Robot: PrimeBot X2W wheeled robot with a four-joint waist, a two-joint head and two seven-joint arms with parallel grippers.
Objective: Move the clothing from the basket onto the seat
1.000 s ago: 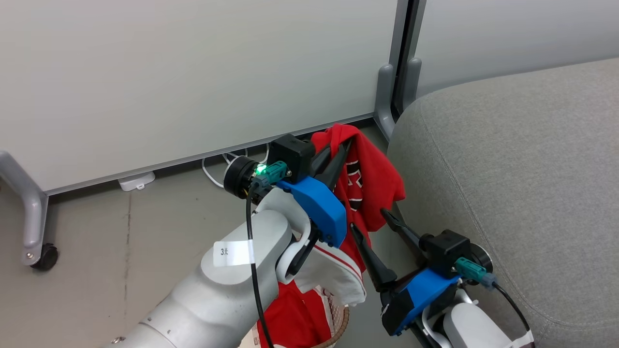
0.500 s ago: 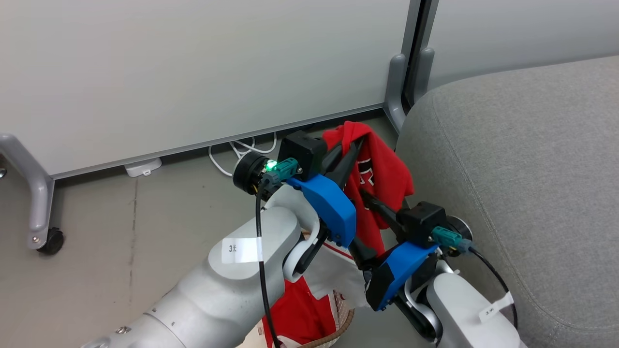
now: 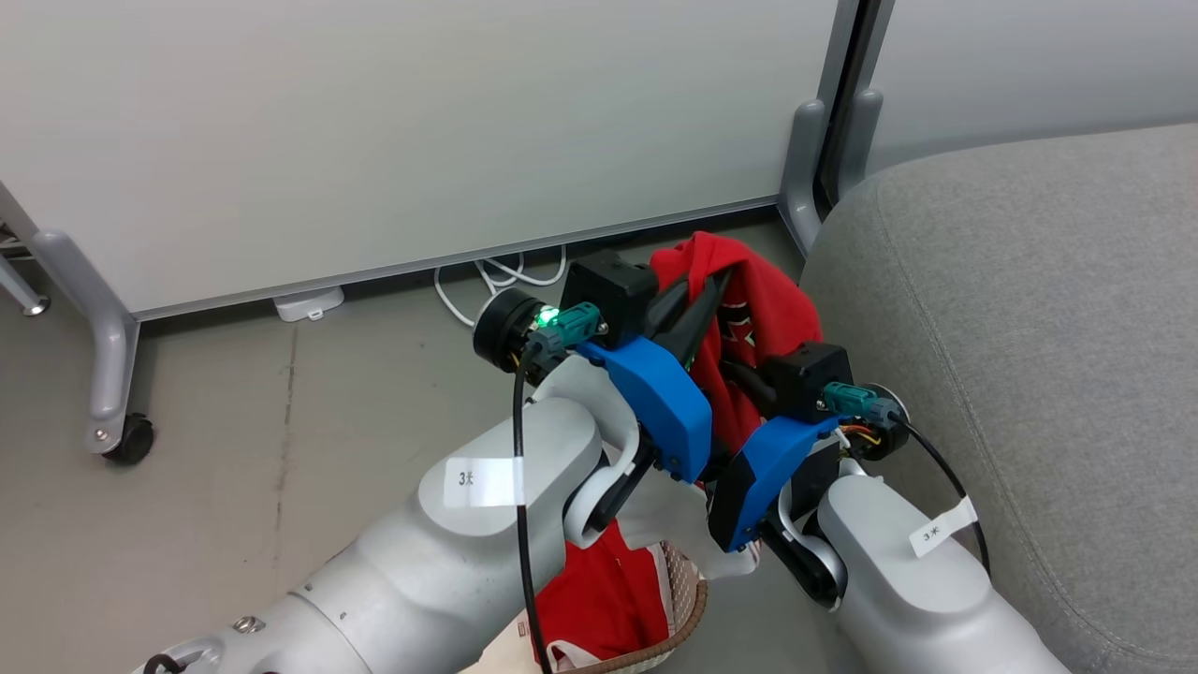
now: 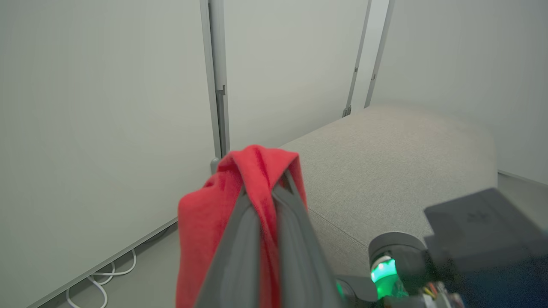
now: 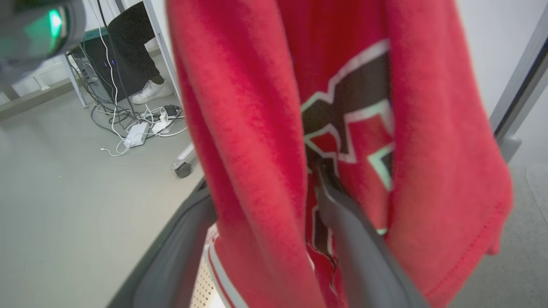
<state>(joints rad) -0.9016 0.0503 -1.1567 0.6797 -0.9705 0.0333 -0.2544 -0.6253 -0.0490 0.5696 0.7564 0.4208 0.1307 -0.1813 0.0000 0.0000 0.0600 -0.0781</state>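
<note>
clothing (image 3: 786,318) hangs lengthwise downward, pinched at top by left tool (image 3: 719,278).

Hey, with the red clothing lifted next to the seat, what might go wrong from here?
The left gripper pinches just one fold of the clothing, so it may slip free. Its lower end seems to hang into the basket and might drag it toward the seat. The right gripper straddles the cloth close to the left one, so they might bump.

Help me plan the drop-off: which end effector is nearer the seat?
Right. The right end effector sits just off the seat, open around the hanging clothing; the left end effector, clamped on the fabric's top, is farther left.
</note>
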